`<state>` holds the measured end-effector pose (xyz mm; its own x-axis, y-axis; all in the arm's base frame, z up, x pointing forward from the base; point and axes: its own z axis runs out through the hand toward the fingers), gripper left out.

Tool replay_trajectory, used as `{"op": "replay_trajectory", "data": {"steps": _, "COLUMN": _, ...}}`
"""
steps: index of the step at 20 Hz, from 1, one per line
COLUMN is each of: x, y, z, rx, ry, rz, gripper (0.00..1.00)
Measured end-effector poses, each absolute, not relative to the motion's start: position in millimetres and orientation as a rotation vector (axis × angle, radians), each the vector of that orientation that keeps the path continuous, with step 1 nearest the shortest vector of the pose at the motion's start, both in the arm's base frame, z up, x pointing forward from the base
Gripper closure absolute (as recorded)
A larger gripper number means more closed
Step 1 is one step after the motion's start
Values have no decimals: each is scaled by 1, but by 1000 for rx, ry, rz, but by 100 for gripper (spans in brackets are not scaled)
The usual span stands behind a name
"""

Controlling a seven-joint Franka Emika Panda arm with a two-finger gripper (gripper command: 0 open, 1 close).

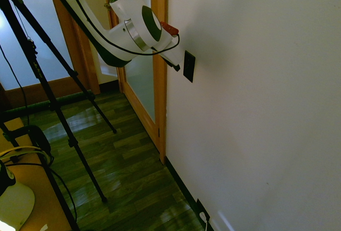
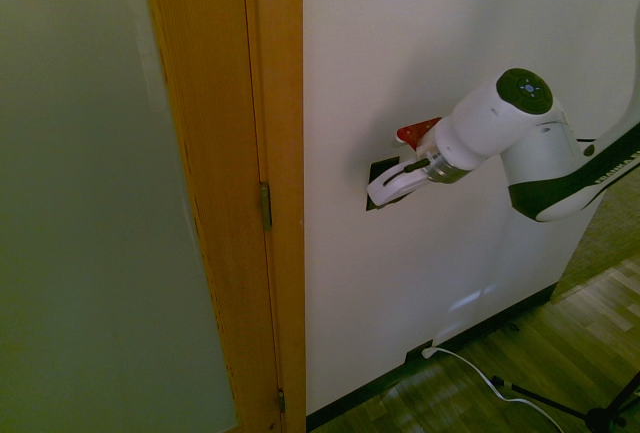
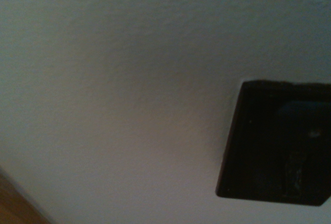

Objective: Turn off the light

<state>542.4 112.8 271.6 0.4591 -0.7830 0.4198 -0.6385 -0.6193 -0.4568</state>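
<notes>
The white wall (image 1: 256, 81) bears the black switch plate (image 1: 188, 66) beside the wooden door frame (image 1: 159, 55). My claw (image 1: 176, 66) sits just beside the plate, nearly touching; I cannot tell whether it is clenched.

The white wall (image 1: 250, 92) holds a small black switch plate (image 1: 188, 66) beside the wooden door frame (image 1: 160, 81). Low down, near the wood floor (image 1: 128, 183), a dark outlet plate (image 1: 201, 209) has a white plug in it
</notes>
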Motion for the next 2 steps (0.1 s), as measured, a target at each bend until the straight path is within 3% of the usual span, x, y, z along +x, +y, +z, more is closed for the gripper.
{"op": "replay_trajectory", "data": {"steps": 2, "x": 530, "y": 118, "z": 272, "rx": -2438, "ry": 1224, "rz": -906, "gripper": 0}}
